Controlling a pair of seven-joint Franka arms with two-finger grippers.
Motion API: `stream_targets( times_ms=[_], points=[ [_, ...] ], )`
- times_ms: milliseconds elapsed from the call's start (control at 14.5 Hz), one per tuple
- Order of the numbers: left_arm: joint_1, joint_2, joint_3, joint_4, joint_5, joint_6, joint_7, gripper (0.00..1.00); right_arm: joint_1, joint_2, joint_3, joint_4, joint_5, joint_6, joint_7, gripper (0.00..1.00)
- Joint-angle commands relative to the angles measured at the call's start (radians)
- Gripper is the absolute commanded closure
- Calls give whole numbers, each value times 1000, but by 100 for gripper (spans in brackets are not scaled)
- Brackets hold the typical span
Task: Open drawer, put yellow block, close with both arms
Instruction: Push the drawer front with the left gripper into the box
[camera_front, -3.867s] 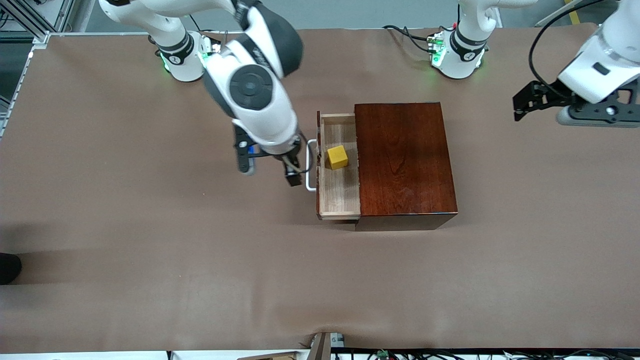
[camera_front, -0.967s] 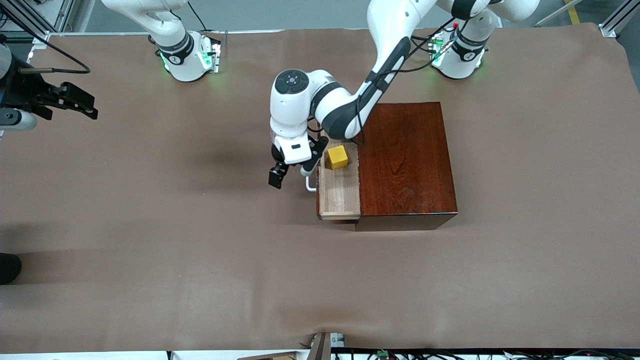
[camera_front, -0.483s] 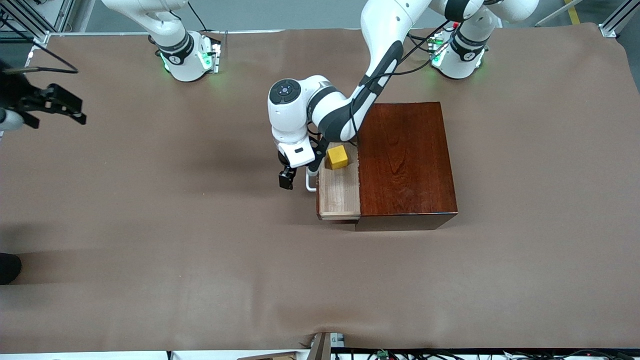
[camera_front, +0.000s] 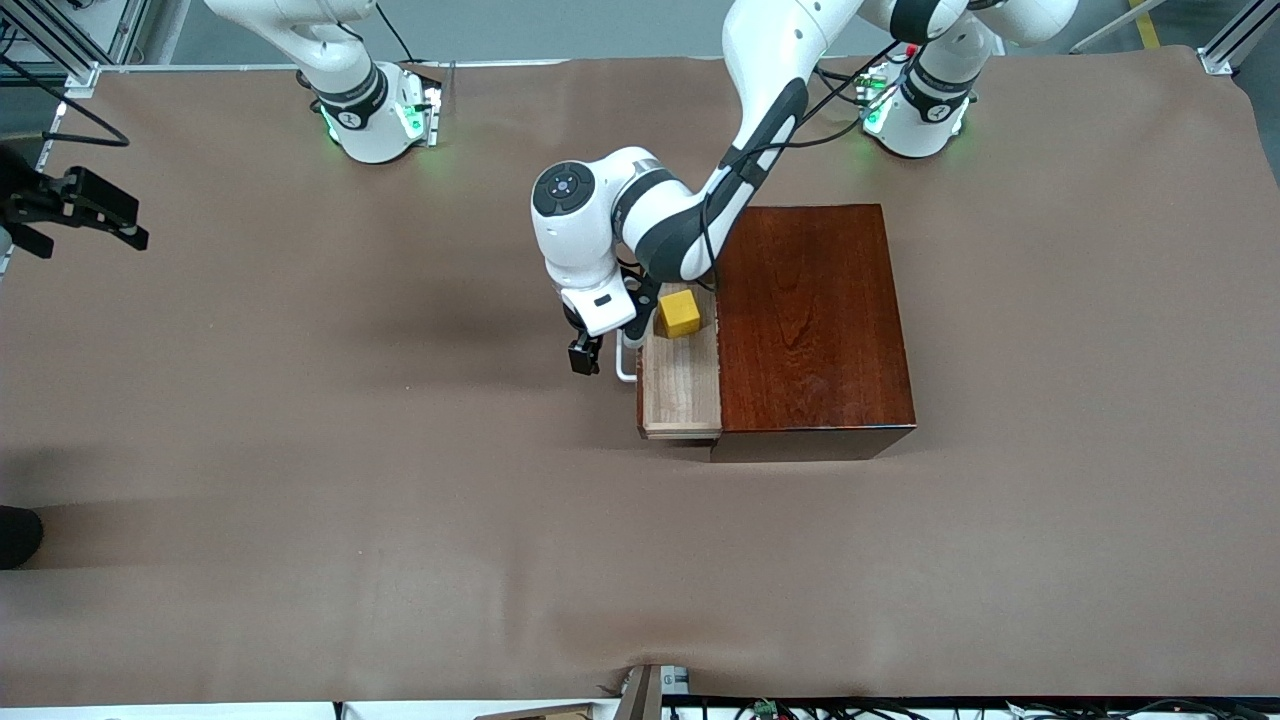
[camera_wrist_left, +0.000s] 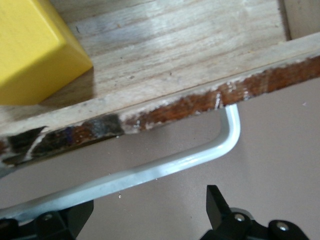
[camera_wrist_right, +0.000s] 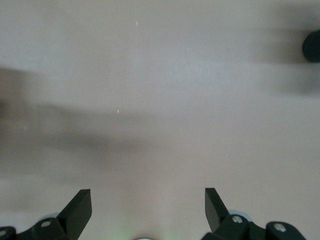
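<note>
Front view: I read the whole counter (camera_front: 300, 450) from this camera; both arm bases stand along its top edge.
Drawer: the drawer (camera_front: 680, 395) stands partly pulled out of the dark wooden box (camera_front: 810, 320), toward the right arm's end of the counter. Its white handle (camera_front: 622, 362) faces that same end.
Yellow block: the yellow block (camera_front: 679, 313) sits on the drawer floor, in the part of the tray farther from the front camera, close to the drawer's front wall. In the left wrist view I see the block (camera_wrist_left: 35, 50) resting flat on the bare wood, just inside the front panel (camera_wrist_left: 200, 102).
Left end effector: I see the left end effector (camera_front: 600, 350) low at the drawer handle, reaching across from its base. Fingers are apart; in the left wrist view the handle bar (camera_wrist_left: 165, 165) runs across at the left fingertip and clear of the right one, and contact cannot be confirmed.
Right end effector: the right end effector (camera_front: 80, 205) hangs at the edge of the counter at the right arm's end, well apart from the box. Fingers are spread, nothing between them; the right wrist view shows bare counter surface (camera_wrist_right: 160, 100) and a black round object past the fingertips (camera_wrist_right: 80, 207).
</note>
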Motion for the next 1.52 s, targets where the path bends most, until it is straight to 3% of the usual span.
stream_targets(
  times_ms=[0, 1450],
  points=[
    [14, -12, 14, -6, 14, -141, 21, 0, 6, -17, 16, 3, -20, -36, 1, 0],
    [44, -32, 25, -29, 40, -403, 34, 0, 4, 24, 13, 37, -13, -29, 3, 0]
  ],
)
